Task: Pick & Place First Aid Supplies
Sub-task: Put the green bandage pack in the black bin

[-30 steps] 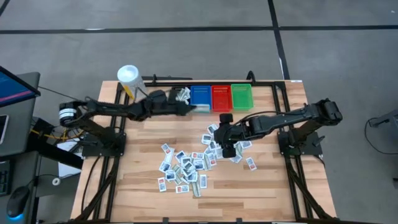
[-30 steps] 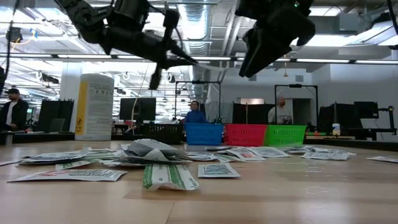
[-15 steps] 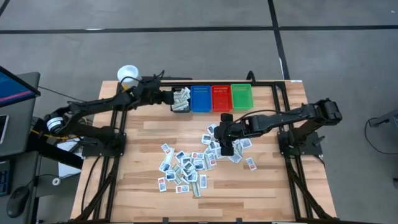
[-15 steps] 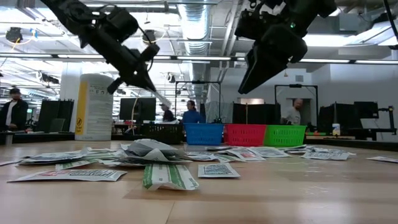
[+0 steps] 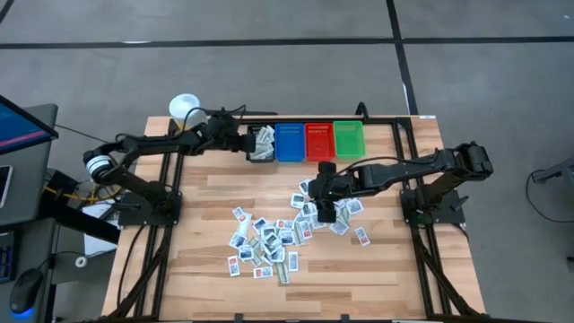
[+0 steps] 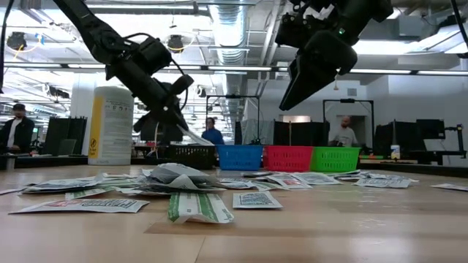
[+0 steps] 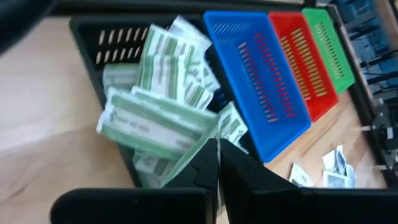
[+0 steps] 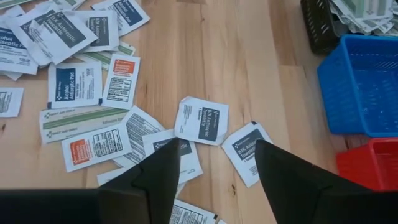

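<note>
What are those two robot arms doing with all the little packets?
They are sorting first aid packets from a pile on the wooden table into bins. The left gripper, shut, is at the black bin, which already holds green-striped packets. The right gripper hangs open over the pile, above a dark-labelled packet. The blue bin, red bin and green bin look empty.

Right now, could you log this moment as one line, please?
left gripper: shut, over black bin | right gripper: open, above packets
</note>
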